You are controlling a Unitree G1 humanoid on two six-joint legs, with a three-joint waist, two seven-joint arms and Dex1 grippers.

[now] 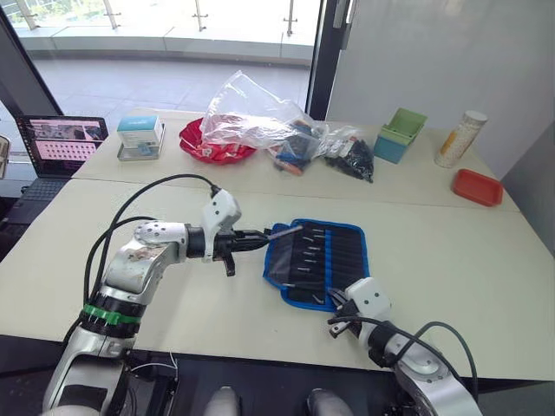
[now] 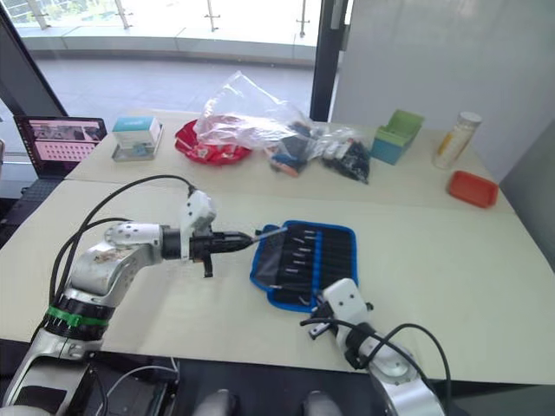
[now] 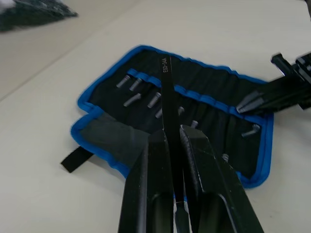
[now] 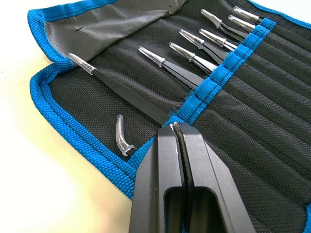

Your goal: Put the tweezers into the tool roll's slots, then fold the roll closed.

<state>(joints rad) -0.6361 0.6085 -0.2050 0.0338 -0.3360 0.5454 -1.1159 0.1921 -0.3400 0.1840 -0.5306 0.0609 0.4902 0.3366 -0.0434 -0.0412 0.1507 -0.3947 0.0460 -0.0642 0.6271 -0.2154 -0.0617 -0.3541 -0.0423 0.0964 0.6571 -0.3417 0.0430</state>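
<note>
The left claw is clamped on one of the tweezers, held above the tool roll lying unfolded on the counter. The right claw, fingers pressed together, rests at the slots near the roll's near edge.

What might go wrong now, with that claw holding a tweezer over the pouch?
The left claw pinches one tweezer by a thin edge, so it might twist or slip before reaching a slot. The tool roll lies loose on the table, so a push could slide it. The right claw presses on the blue band, close to the seated tweezers.
</note>
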